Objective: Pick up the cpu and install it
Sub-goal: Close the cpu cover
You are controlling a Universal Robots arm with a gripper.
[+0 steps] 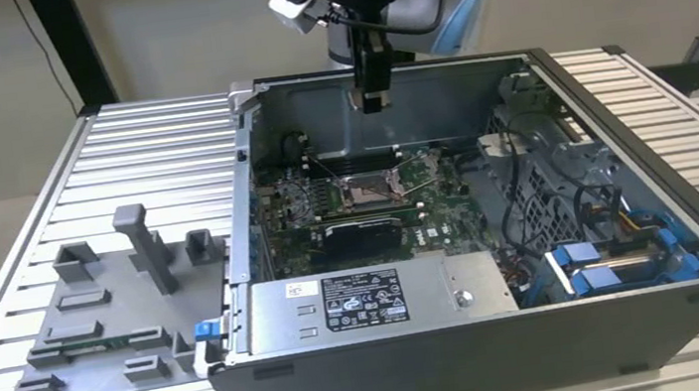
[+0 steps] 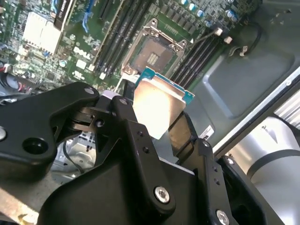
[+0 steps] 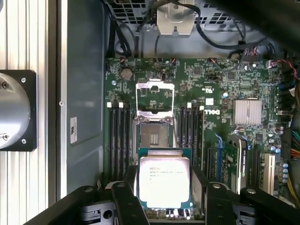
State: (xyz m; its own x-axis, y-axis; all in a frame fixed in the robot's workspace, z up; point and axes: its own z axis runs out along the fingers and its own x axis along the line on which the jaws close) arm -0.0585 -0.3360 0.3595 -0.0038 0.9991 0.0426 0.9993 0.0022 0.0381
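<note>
**CPU clamped in the gripper, above the open socket**

You have the small flat square cpu [image 3: 164, 182] with its silvery metal top held in the black two-fingered gripper [image 2: 152, 123]. The jaws are drawn in only as far as the chip's width. One black finger [image 3: 125, 197] presses on each of two opposite edges, and nothing else touches the chip. In the first wrist view the metal top faces the camera, with a thin green border showing around it.

Treat this part as light and stiff but delicate. The smooth metal lid probably offers little friction, and the underside, which you cannot see here, is likely the vulnerable face. The edge hold you have now looks like the right one, since it keeps pressure off both flat faces. A hard squeeze would gain little, and a tilt in the jaws could matter more than the weight.

The chip hangs apart from the green motherboard [image 3: 220, 84], above the square metal-framed socket [image 3: 152, 136]. The socket's load plate [image 3: 154, 96] is swung up. In the exterior view the gripper sits near the back rim of the open grey computer case [image 1: 444, 94], well above the board.
</note>
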